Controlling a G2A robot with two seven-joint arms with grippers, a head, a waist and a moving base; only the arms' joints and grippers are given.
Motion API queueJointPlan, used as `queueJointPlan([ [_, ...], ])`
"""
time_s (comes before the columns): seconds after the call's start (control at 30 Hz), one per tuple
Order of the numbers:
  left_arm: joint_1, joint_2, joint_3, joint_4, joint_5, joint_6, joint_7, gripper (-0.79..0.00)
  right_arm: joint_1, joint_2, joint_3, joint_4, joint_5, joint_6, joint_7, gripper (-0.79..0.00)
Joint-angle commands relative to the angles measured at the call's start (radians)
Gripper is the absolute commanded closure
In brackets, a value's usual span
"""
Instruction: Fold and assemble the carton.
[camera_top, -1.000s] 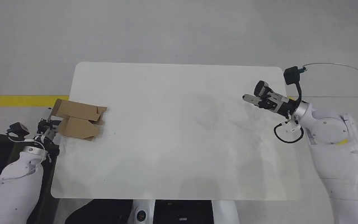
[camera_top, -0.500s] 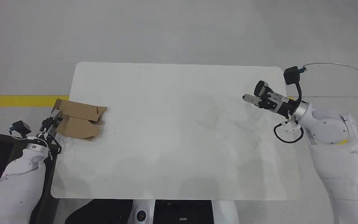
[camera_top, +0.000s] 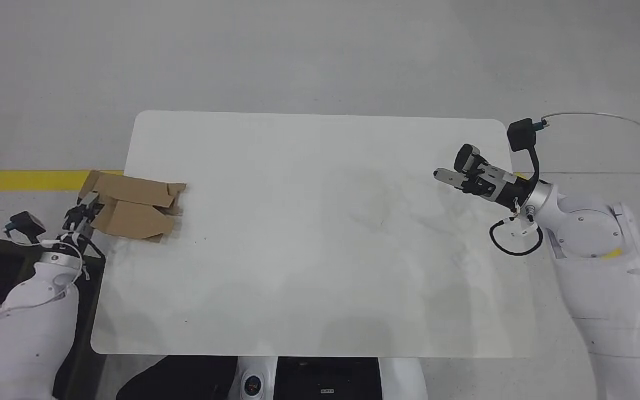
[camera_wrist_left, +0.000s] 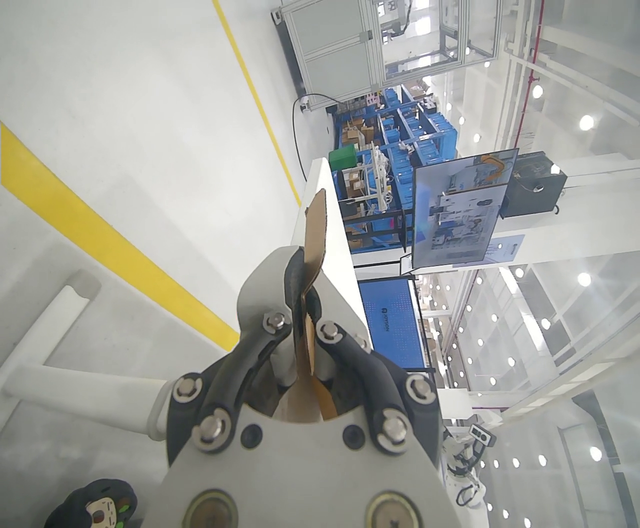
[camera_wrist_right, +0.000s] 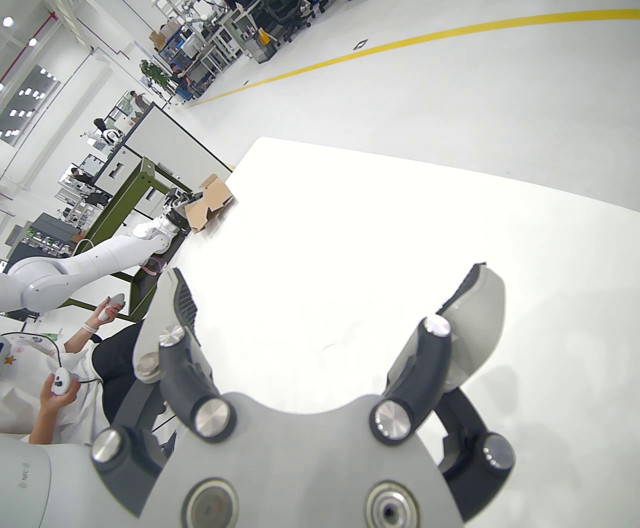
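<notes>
Cardboard is what I have to work with. The carton (camera_top: 130, 205) lies flat at the left edge of the table (camera_top: 320, 260), with one end poking out past the edge. My left gripper (camera_wrist_left: 302, 300) is closed on that end, and a thin brown flap stands between its two fingers. My right gripper (camera_wrist_right: 327, 275) is wide open with nothing in it. It hangs over the right side of the table, well apart from the carton.

I think the carton is light, so one gripper can lift it with no trouble. It is thin, so it may bend in the wrong spot if I squeeze hard or pull on one flap alone. The flap could tear or get a bad crease. The fold lines are the soft spots, and the flat walls are stiffer. The brown face looks dry and a bit rough, so I do not think it will slip much.

A good place to hold is a flat wall close to a fold, not the tip of a loose flap. I think my right gripper must take the far side too, so both can push the walls up into a box.
</notes>
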Motion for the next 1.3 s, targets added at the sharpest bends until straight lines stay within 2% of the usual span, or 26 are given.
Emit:
queueJointPlan([
  [0.0, -0.003, 0.001, -0.007, -0.011, 0.008, -0.009, 0.009, 0.000, 0.000, 0.000, 0.000, 0.000, 0.000, 0.000, 0.000, -0.785],
  [0.23, -0.044, 0.002, -0.021, -0.070, 0.046, -0.023, 0.048, 0.000, 0.000, 0.000, 0.000, 0.000, 0.000, 0.000, 0.000, -0.785],
  [0.47, -0.120, -0.015, 0.009, -0.129, 0.037, -0.017, 0.041, 0.000, 0.000, 0.000, 0.000, 0.000, 0.000, 0.000, 0.000, -0.785],
  [0.63, -0.203, -0.029, 0.054, -0.174, 0.046, -0.012, -0.006, 0.000, 0.000, 0.000, 0.000, 0.000, 0.000, 0.000, 0.000, -0.785],
  [0.8, -0.328, -0.048, 0.118, -0.148, 0.080, -0.011, -0.061, 0.000, 0.000, 0.000, 0.000, 0.000, 0.000, 0.000, 0.000, -0.785],
  [1.07, -0.515, -0.108, 0.270, -0.051, 0.080, -0.015, -0.156, 0.000, 0.000, 0.000, 0.000, 0.000, 0.000, 0.000, 0.000, -0.785],
  [1.27, -0.604, -0.178, 0.408, 0.016, 0.060, -0.017, -0.222, 0.000, 0.000, 0.000, 0.000, 0.000, 0.000, 0.000, 0.000, -0.785],
])
